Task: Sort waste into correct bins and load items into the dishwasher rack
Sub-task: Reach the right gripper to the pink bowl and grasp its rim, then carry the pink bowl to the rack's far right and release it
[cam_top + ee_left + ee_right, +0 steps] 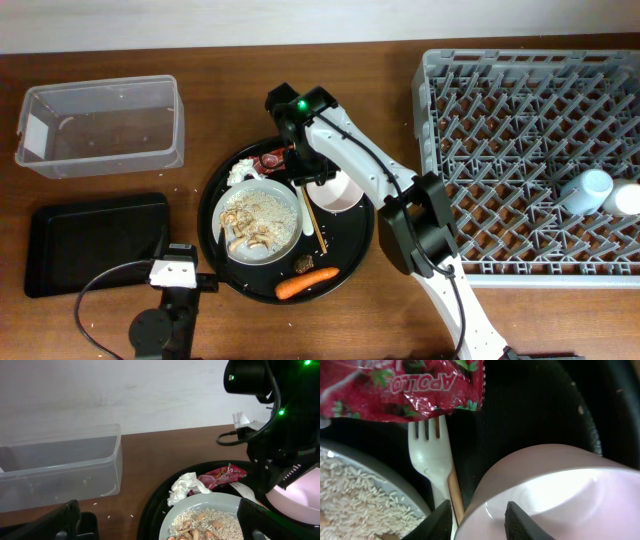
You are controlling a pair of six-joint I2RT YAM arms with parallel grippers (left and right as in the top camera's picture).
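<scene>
My right gripper reaches down over the round black tray, its jaws closing astride the rim of the pinkish-white bowl, one finger outside and one inside. Beside the bowl lie the white fork and a wooden chopstick, under the red wrapper. The grey plate holds rice with brown bits. A crumpled tissue sits by the wrapper. The carrot and a dark lump lie at the tray's near edge. My left gripper hovers open at the tray's left side, holding nothing.
The clear tub stands at the far left, with the flat black tray in front of it. The grey dishwasher rack fills the right side and holds a light blue cup and a white cup. The round black tray sits mid-table.
</scene>
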